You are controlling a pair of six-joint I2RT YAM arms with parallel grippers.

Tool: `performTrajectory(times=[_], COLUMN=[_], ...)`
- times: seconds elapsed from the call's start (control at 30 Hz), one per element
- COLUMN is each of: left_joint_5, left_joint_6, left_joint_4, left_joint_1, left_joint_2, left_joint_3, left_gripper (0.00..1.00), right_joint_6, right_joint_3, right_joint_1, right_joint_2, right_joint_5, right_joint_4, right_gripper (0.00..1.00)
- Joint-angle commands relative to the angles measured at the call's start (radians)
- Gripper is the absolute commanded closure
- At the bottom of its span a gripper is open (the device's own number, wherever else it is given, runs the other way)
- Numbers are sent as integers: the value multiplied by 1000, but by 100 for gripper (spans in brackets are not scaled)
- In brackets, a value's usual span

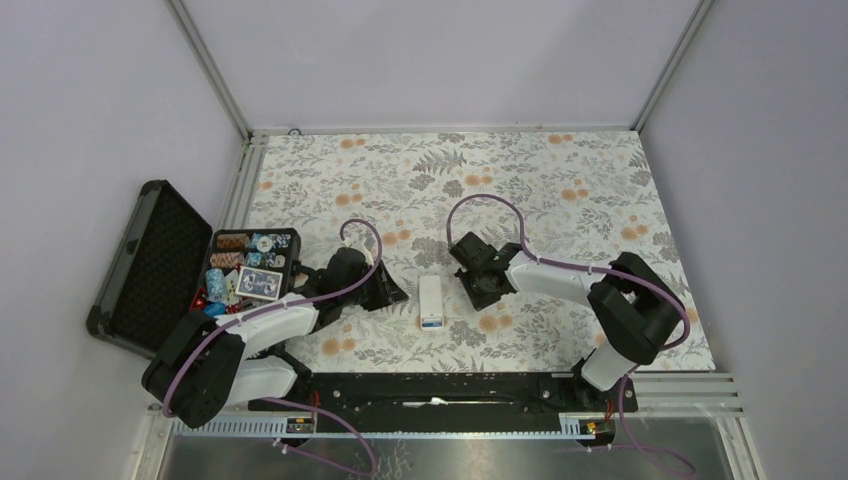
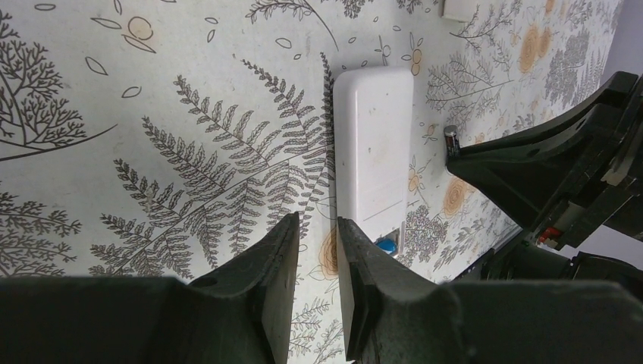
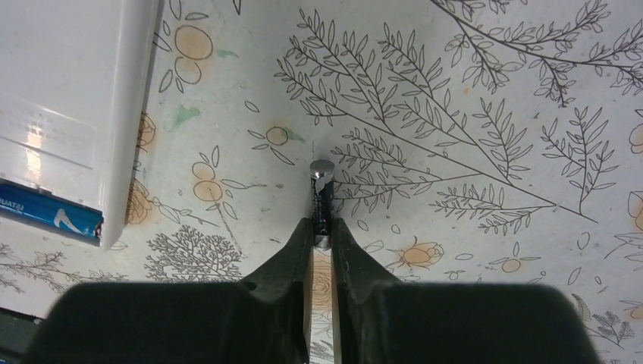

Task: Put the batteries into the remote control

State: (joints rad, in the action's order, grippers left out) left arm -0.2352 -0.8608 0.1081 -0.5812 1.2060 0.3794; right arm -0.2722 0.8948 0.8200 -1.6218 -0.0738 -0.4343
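The remote control lies back up on the flowered mat between my two grippers. It also shows in the left wrist view and the right wrist view. One blue battery sits in the open bay at its near end, also seen in the right wrist view. My right gripper is shut on the second battery, dark with a silvery end, held at the fingertips just right of the remote. My left gripper is narrowly open and empty, low beside the remote's left edge.
An open black case with poker chips and cards stands at the left edge of the mat. A small white piece lies beyond the remote. Metal frame rails border the mat.
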Motion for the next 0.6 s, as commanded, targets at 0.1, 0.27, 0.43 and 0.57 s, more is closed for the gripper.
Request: performTrajectory(times=[0.1,0.27,0.43,0.57], left_joint_5=[-24,-26,-26,-23], left_joint_6=[11,14,16,21], left_joint_4=[59,55,42,23], left_joint_1=[-2,-3,-2,-3], left_joint_2=[10,3,-17,-42], left_joint_3=[15,10,6,7], left_gripper=[72,72,72,72], right_joint_6=[6,26,39,62], right_joint_3=[16,18,16,23], right_joint_1=[37,37,36,37], right_joint_2=[-24,16,66,113], right_joint_5=[-55,-58,-50,-40], right_joint_4=[-46,-48,-48,-63], right_gripper=[100,100,100,100])
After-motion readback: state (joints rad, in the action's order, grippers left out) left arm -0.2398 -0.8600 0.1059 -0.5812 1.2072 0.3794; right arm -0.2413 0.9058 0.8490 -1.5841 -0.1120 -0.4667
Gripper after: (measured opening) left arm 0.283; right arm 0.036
